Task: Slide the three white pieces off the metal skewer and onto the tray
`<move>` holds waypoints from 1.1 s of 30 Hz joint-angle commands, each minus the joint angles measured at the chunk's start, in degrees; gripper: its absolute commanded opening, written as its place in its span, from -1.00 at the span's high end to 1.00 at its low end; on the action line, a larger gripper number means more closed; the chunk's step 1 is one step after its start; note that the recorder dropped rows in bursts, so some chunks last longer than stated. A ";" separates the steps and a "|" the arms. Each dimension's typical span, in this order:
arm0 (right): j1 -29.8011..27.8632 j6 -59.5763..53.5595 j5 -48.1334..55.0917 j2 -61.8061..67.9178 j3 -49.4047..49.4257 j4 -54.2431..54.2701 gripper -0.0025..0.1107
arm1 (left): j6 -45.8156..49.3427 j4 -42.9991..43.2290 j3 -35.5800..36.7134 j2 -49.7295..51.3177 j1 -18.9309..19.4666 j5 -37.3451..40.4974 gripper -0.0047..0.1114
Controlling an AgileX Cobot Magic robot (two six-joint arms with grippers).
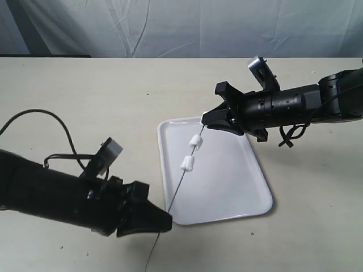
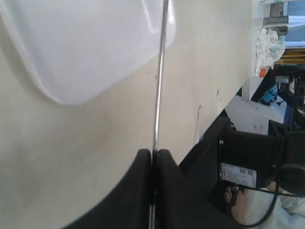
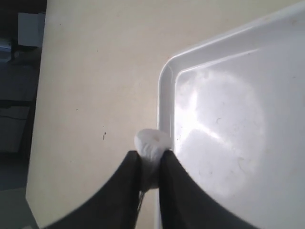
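The thin metal skewer (image 1: pixel 180 184) slants over the left part of the white tray (image 1: pixel 238 187). My left gripper (image 1: pixel 164 222) is shut on its lower end, as the left wrist view shows, with the rod (image 2: pixel 159 86) running out between the black fingers. Two white pieces (image 1: pixel 196 141) (image 1: pixel 188 164) sit on the rod above the tray. My right gripper (image 1: pixel 209 120) is at the rod's upper end, shut on the third white piece (image 3: pixel 151 145), which bulges out between the fingertips over the tray's corner (image 3: pixel 164 86).
The tray lies on a beige table (image 1: pixel 85 96). A pale backdrop (image 1: pixel 181 25) hangs behind the table's far edge. Black cables (image 1: pixel 48 122) loop up from the left arm.
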 commanded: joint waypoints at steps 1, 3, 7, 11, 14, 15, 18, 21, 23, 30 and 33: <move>-0.50 -1.77 -2.97 -0.04 -0.37 1.88 0.73 | 0.77 1.84 5.05 -1.37 -0.22 4.03 0.92; -0.50 -1.89 -2.94 -0.04 -0.37 1.88 0.73 | 0.89 1.84 7.68 -3.07 -0.22 5.60 0.92; -0.50 -1.35 -0.47 -0.04 -0.37 0.09 0.42 | 0.89 1.84 8.94 -6.62 -0.22 3.73 0.92; -0.50 3.75 0.73 -0.04 -0.37 -3.65 0.24 | -0.32 1.84 7.31 -10.14 -0.22 -3.19 0.92; -0.50 4.18 3.85 -0.04 -0.25 -3.53 0.34 | -2.08 1.84 3.59 -10.86 -0.22 -7.93 0.92; -0.42 4.60 4.47 -0.04 -0.25 -3.79 0.34 | -2.38 1.84 1.69 -10.86 -0.22 -8.02 0.92; 1.27 4.84 5.96 -0.04 -0.25 -2.34 0.34 | -4.38 1.84 -0.93 -10.86 -0.22 -9.22 0.92; 3.73 4.60 6.72 -0.04 -0.25 1.24 0.34 | -5.26 1.84 -1.16 -10.86 -0.22 -10.97 0.92; 4.78 4.49 6.30 -0.04 -0.25 1.88 0.34 | -6.26 1.84 -1.16 -10.86 -0.22 -10.97 0.92; 5.90 3.84 6.44 -0.04 -0.25 1.88 0.34 | -8.49 1.84 -1.03 -10.86 -0.22 -9.29 0.92; 5.90 3.84 6.32 -0.04 -0.36 1.88 0.34 | -8.96 1.84 -1.03 -10.86 -0.22 -9.52 0.92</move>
